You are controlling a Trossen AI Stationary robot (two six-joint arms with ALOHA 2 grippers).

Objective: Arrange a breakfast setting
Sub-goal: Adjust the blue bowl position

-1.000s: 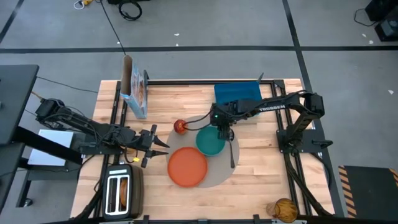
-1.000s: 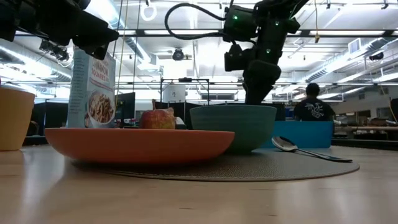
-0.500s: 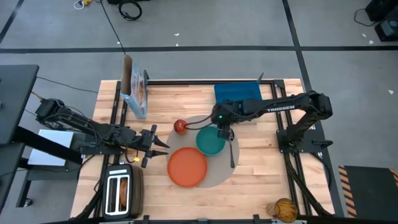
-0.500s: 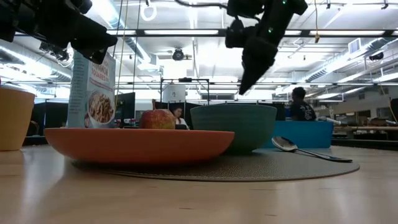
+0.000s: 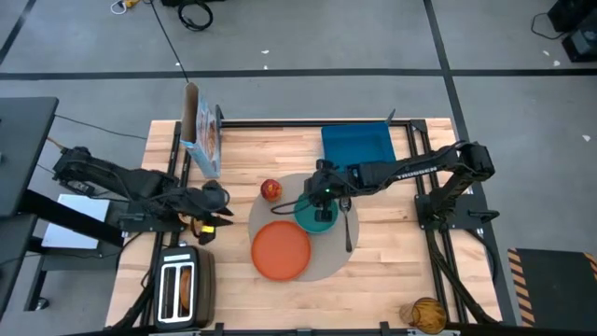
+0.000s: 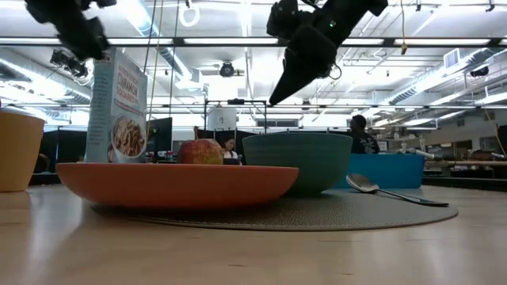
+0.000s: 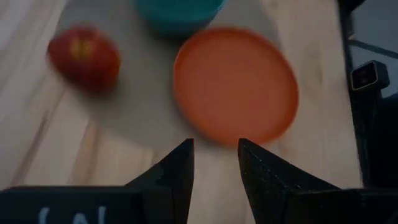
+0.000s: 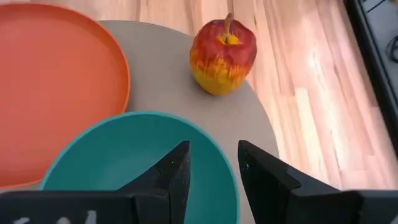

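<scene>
On the round grey-beige mat (image 5: 328,259) rest the orange plate (image 5: 280,250), the teal bowl (image 5: 312,220), the metal spoon (image 5: 348,231) to the bowl's right and the red apple (image 5: 270,189) at its far left edge. The small amber cup (image 6: 16,150) stands on the wood at the near right corner. A toast slice (image 5: 185,284) sticks up in the toaster's slot. My right gripper (image 8: 213,158) hangs open above the bowl (image 8: 137,155), slanting down toward the apple (image 8: 224,46). Left of the mat, my left gripper (image 7: 214,155) is open and tipped down toward the plate (image 7: 236,84).
A blue tray (image 5: 356,143) lies at the far right of the table. A cereal box (image 5: 203,140) stands upright at the far left. The silver toaster (image 5: 182,291) sits at the near left corner. Bare wood stretches along the near edge and to the mat's right.
My right gripper has risen from behind the bowl and swung toward the table's left, now slanting over the bowl. My left gripper has shifted and tipped downward, rolling a little. Nothing on the table has moved.
</scene>
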